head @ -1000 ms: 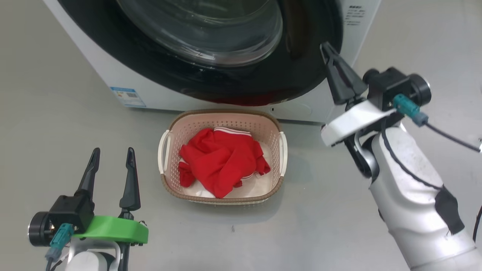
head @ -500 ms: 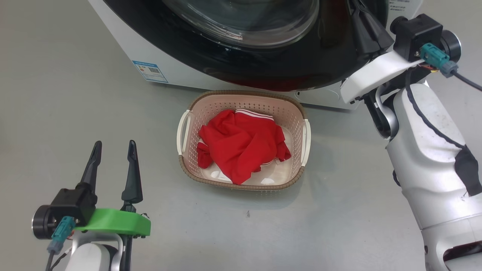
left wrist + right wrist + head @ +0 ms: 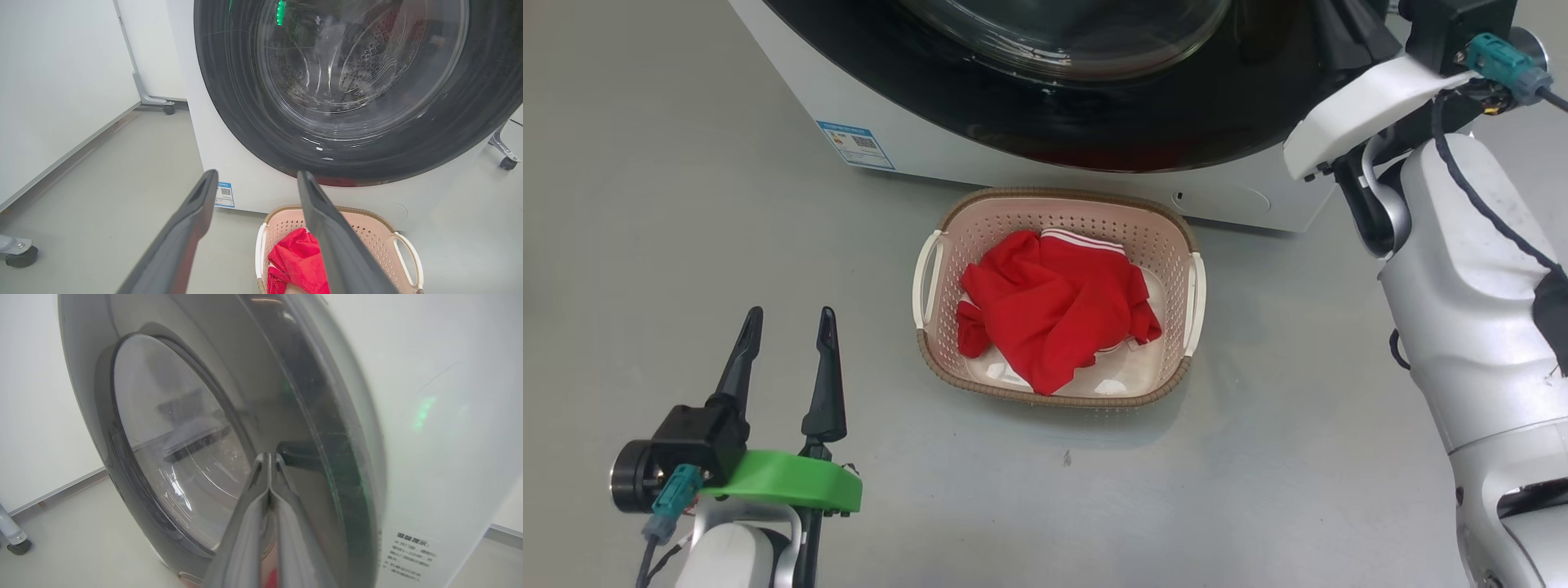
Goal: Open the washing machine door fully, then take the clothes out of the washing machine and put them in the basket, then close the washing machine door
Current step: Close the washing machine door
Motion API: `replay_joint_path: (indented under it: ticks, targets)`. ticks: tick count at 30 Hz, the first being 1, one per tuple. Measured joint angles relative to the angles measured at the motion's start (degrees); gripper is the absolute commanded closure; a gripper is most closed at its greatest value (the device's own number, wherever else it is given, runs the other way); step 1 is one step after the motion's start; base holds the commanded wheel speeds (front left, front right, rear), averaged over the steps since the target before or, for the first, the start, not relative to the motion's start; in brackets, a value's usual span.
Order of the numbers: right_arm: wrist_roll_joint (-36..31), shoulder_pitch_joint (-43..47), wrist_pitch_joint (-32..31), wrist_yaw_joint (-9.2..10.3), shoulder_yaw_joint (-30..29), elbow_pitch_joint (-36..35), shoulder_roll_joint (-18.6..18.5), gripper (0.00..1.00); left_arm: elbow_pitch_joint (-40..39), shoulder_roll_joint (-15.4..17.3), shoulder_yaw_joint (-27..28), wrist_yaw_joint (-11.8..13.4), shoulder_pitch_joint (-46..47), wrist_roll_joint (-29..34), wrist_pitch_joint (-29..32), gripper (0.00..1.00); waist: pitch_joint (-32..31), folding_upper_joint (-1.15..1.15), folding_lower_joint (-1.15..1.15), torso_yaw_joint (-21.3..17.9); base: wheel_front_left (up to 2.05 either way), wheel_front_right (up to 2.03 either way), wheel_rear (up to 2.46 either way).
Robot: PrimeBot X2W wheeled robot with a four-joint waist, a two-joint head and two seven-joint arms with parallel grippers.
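Right jaws: the right gripper is holding its two fingers flat against each other with nothing between them.
Left jaws: the left gripper is standing with its fingers well spread and gripping nothing, at 7 o'clock in the head view.
Door: whether the washing machine door is latching or still standing partly open cannot be told.
Key relation: the right fingertips are touching the door's black rim at about 3 o'clock on its face, just beside a dark recess that is probably the handle. The fingers are pointing nearly across the face, not square into it.
Nearer arm: the right one is already on the door. The left one is hanging well apart from it, down at 7 o'clock from the basket.
Clothes: the clothes are lying bunched inside the basket, which is sitting on the floor at 6 o'clock from the door, just in front of the machine.
Step in hand: judging by the loaded basket, only the closing is remaining.
Coming move: the push is likely needing to go straight into the rim at that 3 o'clock edge, presumably the side away from the hinge, until the door seats.
Risk: shut fingertips may be sliding sideways off the glossy rim.
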State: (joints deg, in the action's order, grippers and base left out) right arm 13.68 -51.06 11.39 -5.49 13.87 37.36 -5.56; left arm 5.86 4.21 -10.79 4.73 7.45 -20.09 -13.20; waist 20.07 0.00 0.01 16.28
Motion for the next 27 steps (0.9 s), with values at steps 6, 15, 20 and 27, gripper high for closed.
replay_joint_path:
  ticks: [6, 15, 20, 27]
  targets:
    - [0.4, -2.9, 0.0, 0.03, -1.9, 3.2, -2.0, 1.0, 0.9, -0.3, -0.7, -0.6, 1.4, 0.0, -0.1, 0.0, 0.5, 0.0, 0.0, 0.6, 0.0, 0.0, 0.0]
    - [0.9, -5.2, 1.1, 0.05, -3.1, 6.3, -2.2, 1.0, 1.7, -0.3, -1.0, -1.0, 2.1, 0.0, -0.1, 0.0, 1.1, 0.0, 0.0, 1.2, 0.0, 0.0, 0.0]
    - [0.9, -6.0, 1.6, -0.01, -2.7, 7.9, -2.0, 1.0, 2.5, -0.5, -1.0, -1.0, 2.6, 0.0, -0.6, 0.0, 1.3, 0.0, 0.0, 1.1, 0.0, 0.0, 0.0]
    - [0.9, -5.9, 2.3, -0.45, -1.2, 9.4, -1.6, 1.0, 3.2, -0.7, -0.9, -1.0, 3.3, 0.1, -0.6, 0.0, 0.4, 0.0, 0.0, 0.5, 0.0, 0.0, 0.0]
